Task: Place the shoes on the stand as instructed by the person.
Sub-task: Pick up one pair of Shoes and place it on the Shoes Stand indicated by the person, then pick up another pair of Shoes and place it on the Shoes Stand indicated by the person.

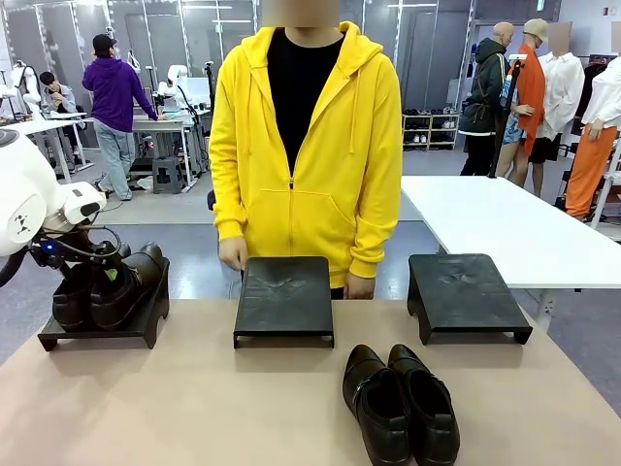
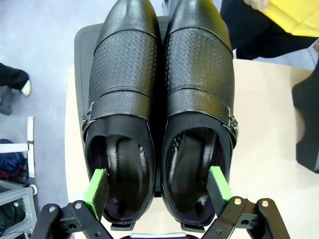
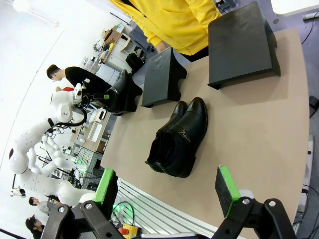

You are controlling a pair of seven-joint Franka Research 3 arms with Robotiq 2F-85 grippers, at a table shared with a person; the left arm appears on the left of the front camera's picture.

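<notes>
At the left edge of the front view, the strap pair (image 2: pixel 159 99) sits side by side on the left stand (image 1: pixel 146 328). The left end effector (image 2: pixel 158 188) hangs over the heels, spread wide and gripping nothing (pads flank both shoes, suiting a two-shoe pinch). The right end effector (image 3: pixel 167 189), equally wide and empty, hovers above the worktop (image 1: pixel 175 408). The other pair (image 1: pixel 400 403) waits there, lower right of centre.

The left arm (image 1: pixel 21 199) comes in from the left edge, its wrist (image 1: pixel 73 206) bent downward; the left gripper (image 1: pixel 92 264) points down, jaws spread wide, green pads (image 2: pixel 97 191) well apart; the right gripper (image 3: pixel 165 191) hangs high, tilted down, with its jaws likewise wide open.
</notes>
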